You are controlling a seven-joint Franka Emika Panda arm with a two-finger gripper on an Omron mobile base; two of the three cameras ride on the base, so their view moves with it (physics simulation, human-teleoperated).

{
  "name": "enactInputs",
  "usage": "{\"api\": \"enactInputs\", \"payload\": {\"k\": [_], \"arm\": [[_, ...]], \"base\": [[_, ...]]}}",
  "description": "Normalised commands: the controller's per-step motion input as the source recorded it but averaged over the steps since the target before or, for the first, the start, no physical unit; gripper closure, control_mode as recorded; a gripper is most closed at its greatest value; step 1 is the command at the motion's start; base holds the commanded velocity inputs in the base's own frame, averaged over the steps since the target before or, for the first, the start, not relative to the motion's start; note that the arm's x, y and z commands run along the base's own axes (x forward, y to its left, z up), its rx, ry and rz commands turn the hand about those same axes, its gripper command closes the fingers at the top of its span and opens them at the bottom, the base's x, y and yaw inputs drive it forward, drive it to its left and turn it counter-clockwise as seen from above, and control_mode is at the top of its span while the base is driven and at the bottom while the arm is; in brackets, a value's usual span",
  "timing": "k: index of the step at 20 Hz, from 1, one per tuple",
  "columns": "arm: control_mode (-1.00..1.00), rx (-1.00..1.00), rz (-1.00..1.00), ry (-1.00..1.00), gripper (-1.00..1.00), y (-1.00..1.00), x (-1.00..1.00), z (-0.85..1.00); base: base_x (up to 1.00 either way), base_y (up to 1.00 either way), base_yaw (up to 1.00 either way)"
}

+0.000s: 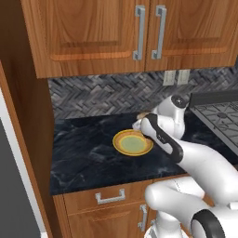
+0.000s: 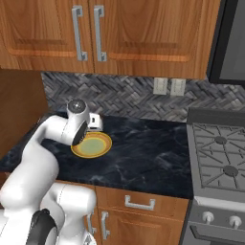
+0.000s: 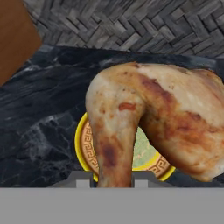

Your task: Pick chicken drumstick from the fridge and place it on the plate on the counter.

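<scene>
- we have the drumstick (image 3: pixel 153 118) out of the fridge; our claw (image 3: pixel 114 181) is clenched on its narrow end.
- it hangs over the plate (image 1: pixel 133 142), which sits on the counter (image 1: pixel 88 158).
- picking looks done.
- left, we judge: lower it, let go onto the plate.

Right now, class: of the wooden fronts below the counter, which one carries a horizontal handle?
The drawer front just under the counter edge; its silver handle lies horizontal, while the cabinet door handles stand vertical.
</scene>
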Motion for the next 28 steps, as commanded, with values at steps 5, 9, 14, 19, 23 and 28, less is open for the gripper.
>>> {"api": "enactInputs", "payload": {"k": [5,9,14,19,23,28], "arm": [[-1.00,0.00,0.10,0.04,1.00,-0.11,0.26,-0.33],[-1.00,0.00,0.07,0.05,1.00,-0.01,0.33,-0.21],[-1.00,0.00,0.05,0.05,1.00,0.00,0.23,-0.17],[-1.00,0.00,0.04,0.06,1.00,0.00,0.19,-0.19],[-1.00,-0.02,0.03,0.09,1.00,0.00,0.06,-0.18],[-1.00,-0.04,0.01,0.11,1.00,0.00,0.00,-0.16]], "base": [[0.00,0.00,0.00],[0.00,0.00,0.00],[0.00,0.00,0.00],[0.00,0.00,0.00],[0.00,0.00,0.00],[0.00,0.00,0.00]]}}
